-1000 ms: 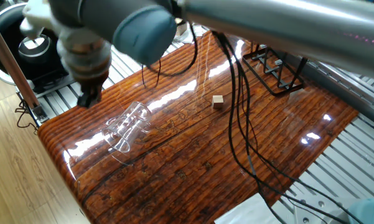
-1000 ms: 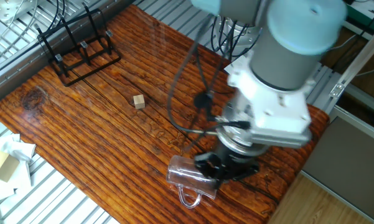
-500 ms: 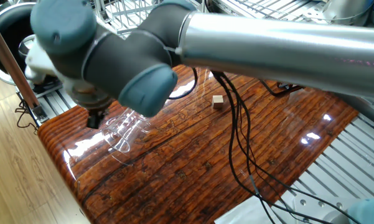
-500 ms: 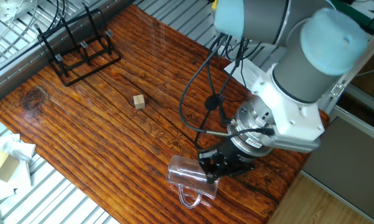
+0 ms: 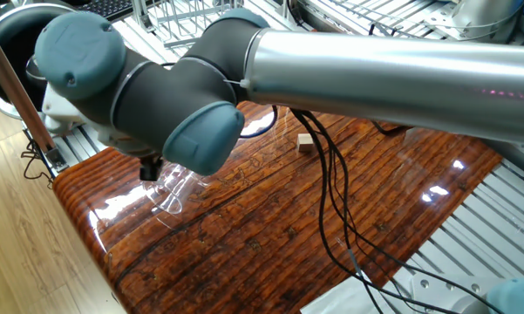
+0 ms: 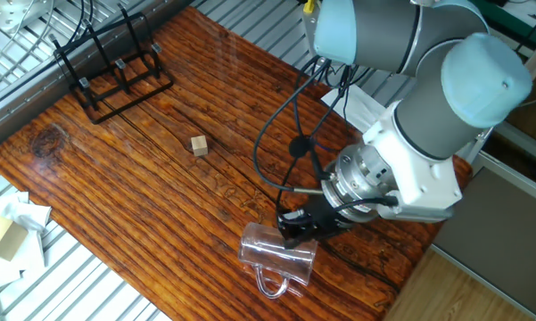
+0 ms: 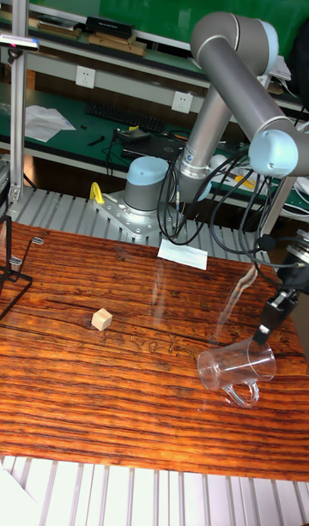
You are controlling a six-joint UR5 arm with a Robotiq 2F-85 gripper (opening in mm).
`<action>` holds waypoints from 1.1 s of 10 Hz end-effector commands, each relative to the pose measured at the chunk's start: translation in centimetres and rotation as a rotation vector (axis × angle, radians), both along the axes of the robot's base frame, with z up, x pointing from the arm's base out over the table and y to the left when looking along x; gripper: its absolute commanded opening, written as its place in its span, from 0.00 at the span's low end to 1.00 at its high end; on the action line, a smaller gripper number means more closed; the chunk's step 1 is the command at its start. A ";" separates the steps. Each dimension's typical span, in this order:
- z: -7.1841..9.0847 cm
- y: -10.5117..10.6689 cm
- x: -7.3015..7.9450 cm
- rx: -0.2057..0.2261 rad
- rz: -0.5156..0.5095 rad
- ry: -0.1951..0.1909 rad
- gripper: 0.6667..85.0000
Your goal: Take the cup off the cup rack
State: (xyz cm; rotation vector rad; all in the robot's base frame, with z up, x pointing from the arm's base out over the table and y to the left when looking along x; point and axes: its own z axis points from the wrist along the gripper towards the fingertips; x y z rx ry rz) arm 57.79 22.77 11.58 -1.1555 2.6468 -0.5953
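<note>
The jaws are closed, though the fingertips are dark and small in every view. The gripper [image 6: 296,228] is seen at the upper edge of the cup [image 6: 275,252], which lies on its side on the table [image 6: 116,196] near the front corner, its handle loop resting against the wood and its mouth turned toward the right edge of the table in the tall fixed view. Compared with a second ago, the wrist has been swung down and round, and the fingertips have been brought from just beside the glass to its rim; the cup itself has not been shifted. The cup rack [image 6: 107,76] stands well apart at the far corner, with nothing carried on its prongs. From this it is judged that the removal has effectively been accomplished, and that the present approach is probably aimed at gripping the fallen cup, perhaps to right it. Nothing is held inside the cup; it is seen through to the wood grain. A small wooden cube [image 6: 198,145] sits alone between rack and cup.
</note>
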 end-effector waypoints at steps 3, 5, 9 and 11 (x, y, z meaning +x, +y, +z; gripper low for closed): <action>-0.2 -0.2 -0.1 -0.044 0.117 0.048 0.01; -0.3 -0.2 -0.5 -0.039 0.106 0.059 0.01; 0.1 -2.4 -1.8 -0.104 0.029 0.092 0.01; -0.1 -1.7 -1.3 -0.085 0.057 0.081 0.01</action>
